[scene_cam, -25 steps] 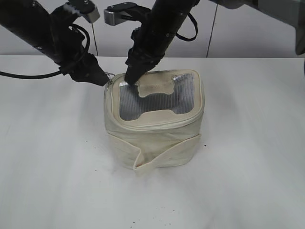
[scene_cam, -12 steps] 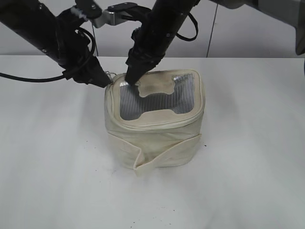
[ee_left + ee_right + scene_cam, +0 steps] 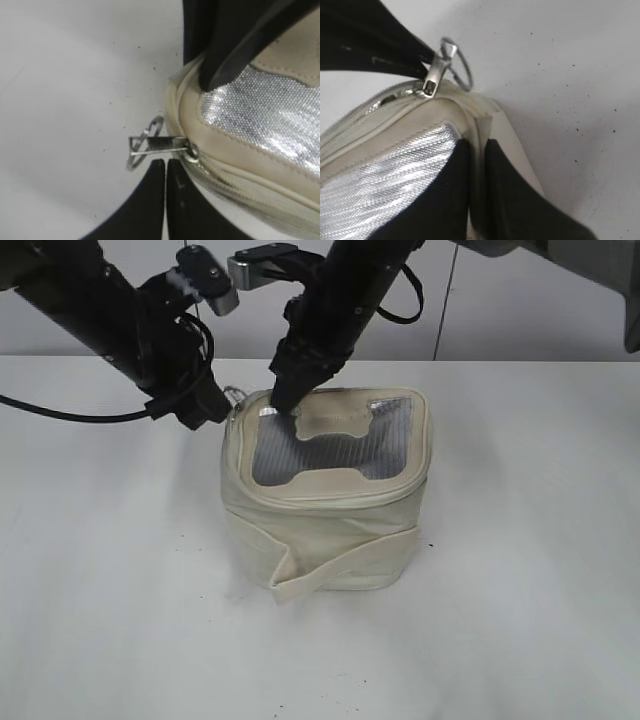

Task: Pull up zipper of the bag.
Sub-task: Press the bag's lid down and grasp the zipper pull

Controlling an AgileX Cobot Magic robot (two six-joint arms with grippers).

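The cream bag [image 3: 330, 520] stands on the white table, its grey ribbed lid panel [image 3: 325, 445] facing up. The cream zipper track [image 3: 235, 175] runs round the lid rim. A silver slider with a ring pull [image 3: 150, 144] sticks out at the lid's back-left corner, and it also shows in the right wrist view [image 3: 436, 70]. My left gripper [image 3: 165, 162] is shut, its tips just under the pull with nothing visible between the jaws. My right gripper [image 3: 477, 150] is shut on the lid rim [image 3: 479, 127] near that corner.
White table [image 3: 520, 620] all round the bag. The bag's wide strap band [image 3: 340, 565] wraps its front and sticks out at the lower left. Both black arms crowd the bag's back-left corner. A wall stands behind the table.
My left arm has swung round, its wrist moving right and down while its tips stay by the ring pull. The bag has shifted slightly. My right gripper stays on the lid corner.
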